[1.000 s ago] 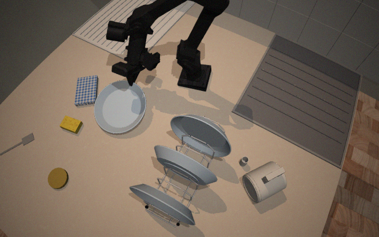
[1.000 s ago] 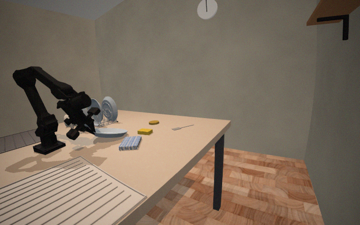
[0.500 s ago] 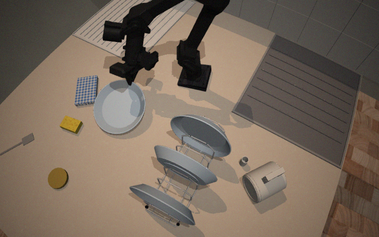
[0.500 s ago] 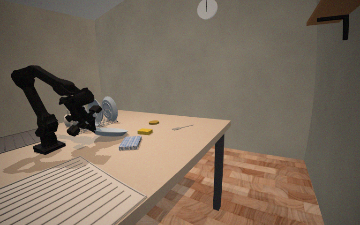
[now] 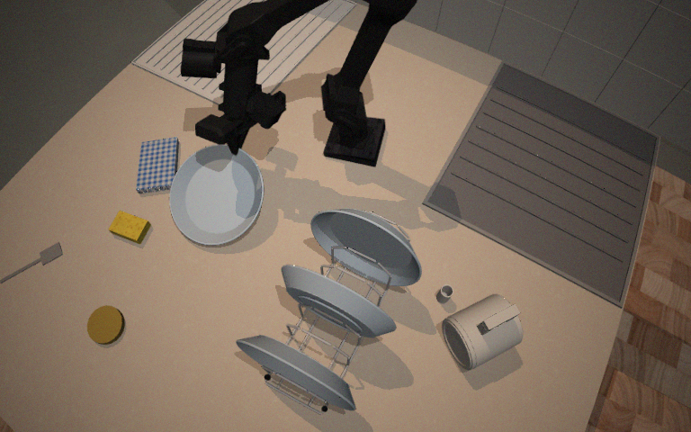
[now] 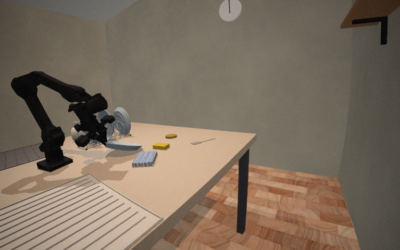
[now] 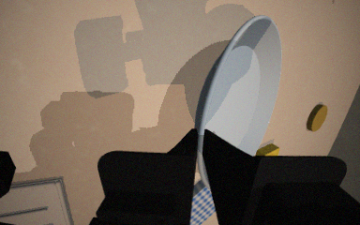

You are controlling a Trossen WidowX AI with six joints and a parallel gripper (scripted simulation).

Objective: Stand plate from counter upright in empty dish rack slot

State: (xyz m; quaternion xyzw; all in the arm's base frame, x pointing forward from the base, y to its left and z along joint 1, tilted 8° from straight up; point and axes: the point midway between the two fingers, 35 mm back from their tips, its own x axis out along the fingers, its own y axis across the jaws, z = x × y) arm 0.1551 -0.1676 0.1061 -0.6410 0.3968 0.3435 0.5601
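A pale blue plate (image 5: 216, 195) hangs a little above the counter, near level, left of the dish rack; its shadow lies apart from it on the counter. My gripper (image 5: 234, 148) is shut on the plate's far rim. In the wrist view the rim (image 7: 202, 155) sits between my two black fingers and the plate (image 7: 239, 89) stretches away from them. In the exterior view the plate (image 6: 123, 145) is clear of the counter. The wire dish rack (image 5: 331, 317) holds three plates upright: a far one (image 5: 365, 247), a middle one (image 5: 336, 299), a near one (image 5: 295, 372). Open slots show between them.
A blue checked cloth (image 5: 157, 164), a yellow sponge (image 5: 129, 226), a yellow disc (image 5: 104, 324) and a spatula (image 5: 32, 262) lie left of the plate. A white pot on its side (image 5: 481, 330) and a small cup (image 5: 445, 292) sit right of the rack. The arm's base (image 5: 354, 142) stands behind.
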